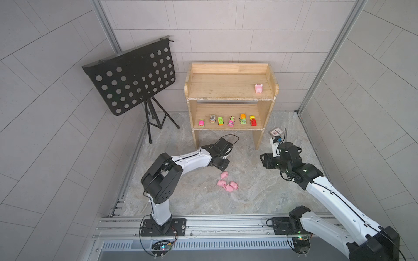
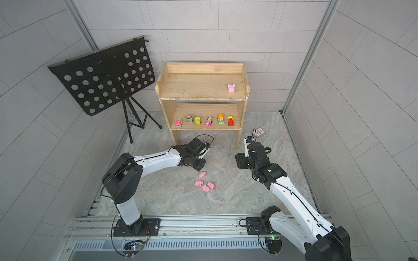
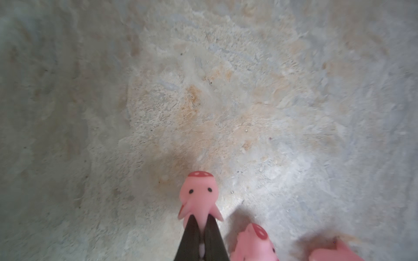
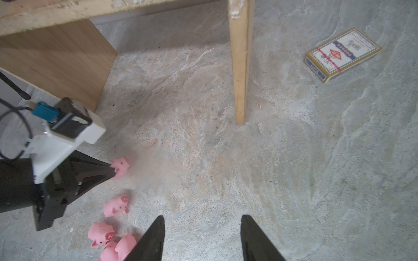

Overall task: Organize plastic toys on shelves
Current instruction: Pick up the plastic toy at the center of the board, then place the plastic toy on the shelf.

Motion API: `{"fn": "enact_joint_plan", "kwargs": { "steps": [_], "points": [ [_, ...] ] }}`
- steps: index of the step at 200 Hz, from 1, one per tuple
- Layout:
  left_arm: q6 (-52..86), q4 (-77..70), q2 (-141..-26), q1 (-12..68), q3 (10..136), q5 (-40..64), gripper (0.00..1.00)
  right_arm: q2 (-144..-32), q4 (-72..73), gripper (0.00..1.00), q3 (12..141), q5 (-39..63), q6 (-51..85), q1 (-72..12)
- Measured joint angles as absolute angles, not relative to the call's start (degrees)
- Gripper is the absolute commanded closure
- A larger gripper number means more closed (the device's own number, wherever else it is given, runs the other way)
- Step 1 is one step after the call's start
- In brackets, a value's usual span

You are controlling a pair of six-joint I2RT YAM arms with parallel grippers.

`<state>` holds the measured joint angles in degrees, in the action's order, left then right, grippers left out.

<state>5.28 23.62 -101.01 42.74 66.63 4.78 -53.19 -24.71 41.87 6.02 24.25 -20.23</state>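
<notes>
Low over the mottled stone floor [image 3: 203, 90], the left gripper [image 3: 201, 218] is pinched tight on a pink pig [image 3: 199, 194]; its black fingers [image 3: 192, 235] nip the body behind the ears, snout pointing away from the wrist (whether the pig clears the floor is hard to tell); four more pigs [image 1: 228, 187] lie in a loose cluster just beside it; the right gripper [image 4: 203, 216] hangs about half open, holding nothing, near the right leg of the wooden shelf [image 4: 240, 67]; another pig [image 1: 258, 88] stands on the top board by the right rim; six toy cars [image 1: 231, 121] line the lower board; a card box [image 4: 342, 54] lies on the floor right of the shelf; a black music stand [image 1: 130, 76] stands to the left; grey tiled walls [image 1: 226, 22] close the space.
</notes>
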Motion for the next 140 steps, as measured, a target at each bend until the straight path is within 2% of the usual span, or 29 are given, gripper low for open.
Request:
{"fn": "enact_joint_plan", "kwargs": {
  "steps": [91,140],
  "points": [
    [11.0,27.0,-79.4,41.3,67.4,8.8,0.98,-55.2,-22.1,0.44,38.2,6.9,24.5,-20.2],
    [11.6,31.0,-74.1,39.2,76.9,8.1,0.98,-55.2,-21.1,0.44,38.2,7.2,24.6,-20.2]
  ]
}}
